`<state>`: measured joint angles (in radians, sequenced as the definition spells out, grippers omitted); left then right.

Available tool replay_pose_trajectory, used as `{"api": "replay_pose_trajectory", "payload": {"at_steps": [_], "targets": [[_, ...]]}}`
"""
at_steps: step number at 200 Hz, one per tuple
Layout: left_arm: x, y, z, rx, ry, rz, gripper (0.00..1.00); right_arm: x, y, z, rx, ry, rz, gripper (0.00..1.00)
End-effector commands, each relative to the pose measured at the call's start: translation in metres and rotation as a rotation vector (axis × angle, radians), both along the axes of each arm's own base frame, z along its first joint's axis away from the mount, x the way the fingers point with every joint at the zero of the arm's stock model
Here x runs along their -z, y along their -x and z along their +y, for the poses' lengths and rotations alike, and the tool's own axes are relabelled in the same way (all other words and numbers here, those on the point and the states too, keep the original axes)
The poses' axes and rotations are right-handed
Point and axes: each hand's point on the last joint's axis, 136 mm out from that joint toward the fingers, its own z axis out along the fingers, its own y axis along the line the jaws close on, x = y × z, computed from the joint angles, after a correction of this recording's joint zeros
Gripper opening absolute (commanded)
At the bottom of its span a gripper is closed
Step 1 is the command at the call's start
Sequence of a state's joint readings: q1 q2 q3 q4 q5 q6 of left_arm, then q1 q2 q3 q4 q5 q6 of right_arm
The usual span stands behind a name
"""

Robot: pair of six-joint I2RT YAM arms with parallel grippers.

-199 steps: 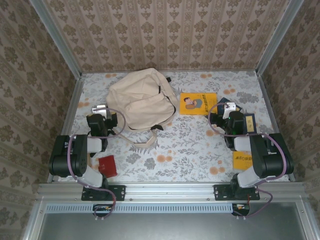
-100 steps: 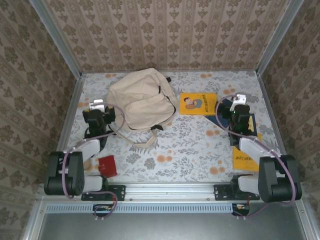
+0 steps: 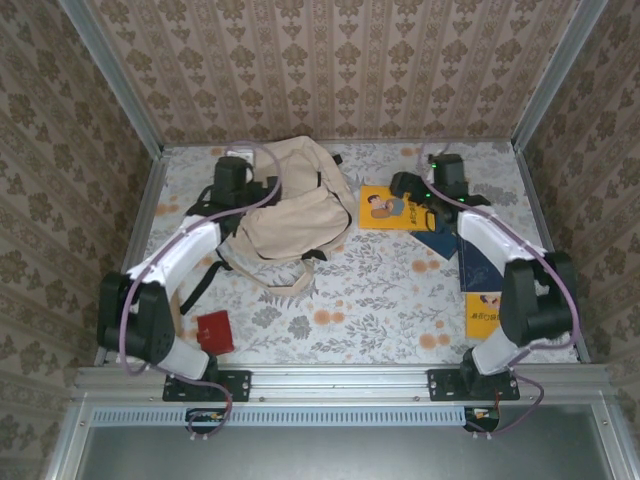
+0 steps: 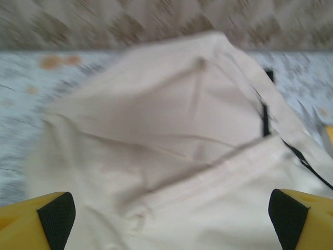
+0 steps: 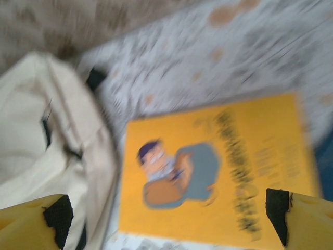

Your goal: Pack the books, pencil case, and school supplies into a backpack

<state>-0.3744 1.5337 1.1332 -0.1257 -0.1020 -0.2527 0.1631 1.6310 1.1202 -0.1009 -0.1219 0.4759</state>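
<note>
The cream backpack (image 3: 290, 205) lies at the back left of the table; in the left wrist view it spreads under the jaws as pale canvas (image 4: 171, 151). My left gripper (image 3: 258, 188) hovers open over its upper left part, nothing between the fingers (image 4: 171, 224). My right gripper (image 3: 415, 200) is open above the yellow cartoon book (image 3: 395, 208), which lies flat beside the backpack (image 5: 208, 172). Navy books (image 3: 480, 258) and a small yellow book (image 3: 486, 316) lie along the right arm. The red school supplies item (image 3: 215, 331) lies near the left base. A tan edge of the pencil case (image 3: 177, 318) peeks out beside the left arm.
Patterned walls and aluminium posts close the table on three sides. A beige strap (image 3: 290, 283) and a black strap (image 3: 200, 285) trail from the backpack toward the front. The floral tabletop (image 3: 370, 300) lies bare between the arms.
Both arms have reached forward from near their bases: the left to the backpack's upper left, the right from over the navy books to above the cartoon book. Both grippers stayed open.
</note>
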Motion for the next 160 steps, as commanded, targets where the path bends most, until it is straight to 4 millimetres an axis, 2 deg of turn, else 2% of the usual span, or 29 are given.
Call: {"api": "replay_pose_trajectory", "payload": {"at_steps": [1,10,25,27,31,63,99,104,134,160], "targets": [[0.039,0.018,-0.036,0.067,0.046,0.216,1.0,0.019,0.013,0.059,-0.173,-0.136,0.135,1.0],[0.047,0.02,-0.049,0.091,0.045,0.253,0.99,0.024,0.012,0.075,-0.214,-0.149,0.157,1.0],[0.059,0.017,-0.052,0.072,0.057,0.302,0.97,0.034,0.01,0.097,-0.261,-0.148,0.204,0.98],[0.061,0.021,-0.062,0.092,0.057,0.309,0.97,0.035,0.009,0.099,-0.264,-0.146,0.208,0.97],[0.064,0.023,-0.067,0.1,0.064,0.322,0.96,0.037,0.007,0.103,-0.27,-0.139,0.217,0.96],[0.085,0.028,-0.075,0.091,0.119,0.41,0.92,0.058,-0.011,0.128,-0.293,-0.118,0.276,0.8],[0.114,0.034,-0.077,0.067,0.175,0.515,0.8,0.082,-0.041,0.131,-0.251,-0.059,0.322,0.65],[0.115,0.028,-0.066,0.039,0.191,0.517,0.77,0.087,-0.044,0.129,-0.243,-0.044,0.331,0.64],[0.129,0.02,-0.053,-0.007,0.213,0.548,0.68,0.106,-0.067,0.125,-0.211,0.026,0.342,0.61],[0.138,0.013,-0.043,-0.044,0.212,0.559,0.62,0.121,-0.076,0.129,-0.212,0.031,0.367,0.55]]}}
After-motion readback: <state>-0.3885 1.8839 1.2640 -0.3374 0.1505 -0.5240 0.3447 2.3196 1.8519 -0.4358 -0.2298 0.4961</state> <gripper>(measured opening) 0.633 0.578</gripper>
